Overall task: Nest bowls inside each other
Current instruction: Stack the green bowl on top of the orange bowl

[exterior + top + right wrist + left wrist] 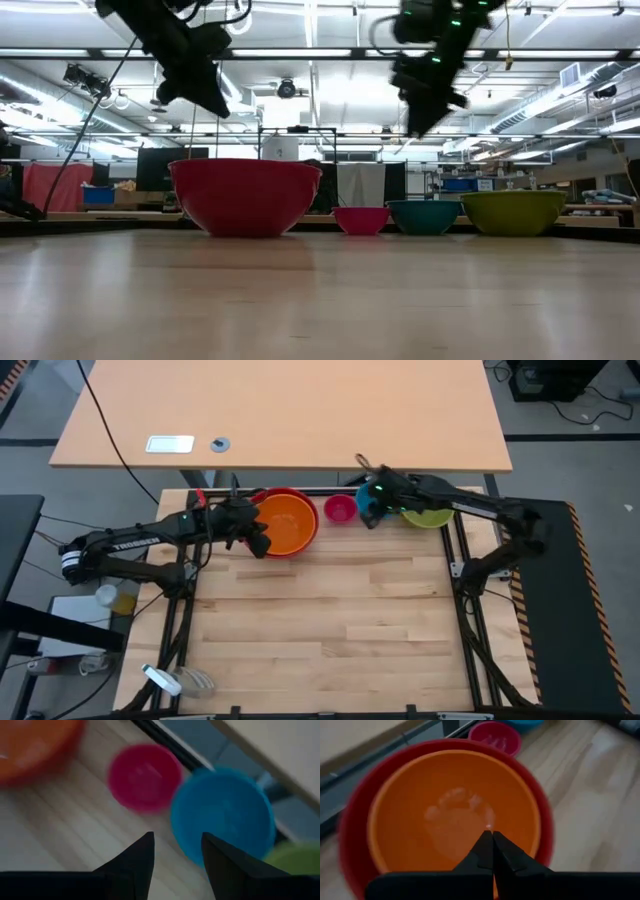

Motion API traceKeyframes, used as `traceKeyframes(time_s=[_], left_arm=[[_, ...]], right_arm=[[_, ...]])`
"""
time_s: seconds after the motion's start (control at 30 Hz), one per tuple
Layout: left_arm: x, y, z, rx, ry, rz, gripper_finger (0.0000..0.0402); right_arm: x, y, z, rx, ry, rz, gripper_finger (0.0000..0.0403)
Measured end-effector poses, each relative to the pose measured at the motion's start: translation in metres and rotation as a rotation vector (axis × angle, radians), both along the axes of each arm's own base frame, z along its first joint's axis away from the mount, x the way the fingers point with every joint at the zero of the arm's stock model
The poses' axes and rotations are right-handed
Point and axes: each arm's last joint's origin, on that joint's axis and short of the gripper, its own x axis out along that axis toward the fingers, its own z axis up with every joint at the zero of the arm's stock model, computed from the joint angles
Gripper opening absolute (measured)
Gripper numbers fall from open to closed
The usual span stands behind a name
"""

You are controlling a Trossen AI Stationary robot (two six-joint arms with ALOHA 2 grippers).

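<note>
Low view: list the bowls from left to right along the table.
red bowl → magenta-pink bowl → blue bowl → yellow-green bowl. The orange bowl sits inside the red one and is hidden in this view.

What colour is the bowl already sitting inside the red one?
Orange bowl, inside the red bowl; clearest in the left wrist view.

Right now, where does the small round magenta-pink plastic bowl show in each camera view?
High view: small round magenta-pink plastic bowl at the table's far edge, between the orange bowl and the blue bowl.
Low view: low at centre, right of the red bowl.
Left wrist view: at the top edge, beyond the red rim.
Right wrist view: upper centre.
Shared landmark: the blue bowl beside it.
</note>
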Motion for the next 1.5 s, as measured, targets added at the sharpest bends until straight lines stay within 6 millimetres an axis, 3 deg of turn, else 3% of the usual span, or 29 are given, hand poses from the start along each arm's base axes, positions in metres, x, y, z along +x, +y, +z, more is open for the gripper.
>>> traceKeyframes(time_s=[0.23,0.43,0.83,1.03,1.27,1.5], left_arm=[[0.0,-0.006,0.004,-0.061,-0.225,0.055,0.0],[0.009,-0.004,0.013,-0.024,-0.351,0.043,0.0003],[0.01,-0.001,0.016,-0.087,-0.428,0.103,0.0035],[0.011,-0.004,0.016,-0.103,-0.433,0.099,0.0082],[0.011,-0.004,0.016,-0.126,-0.437,0.084,0.0138],[0.011,-0.005,0.016,-0.134,-0.438,0.071,0.0142]], right_arm=[[-0.073,0.031,-0.028,0.06,-0.05,-0.175,0.017],[-0.099,0.035,-0.045,0.075,0.016,-0.159,0.0173],[-0.101,0.001,-0.075,0.146,0.309,-0.035,0.0248],[-0.095,-0.01,-0.098,0.192,0.445,0.017,0.0271],[-0.087,-0.014,-0.119,0.227,0.58,0.121,0.0228],[-0.078,0.009,-0.121,0.396,0.528,0.242,0.0169]])
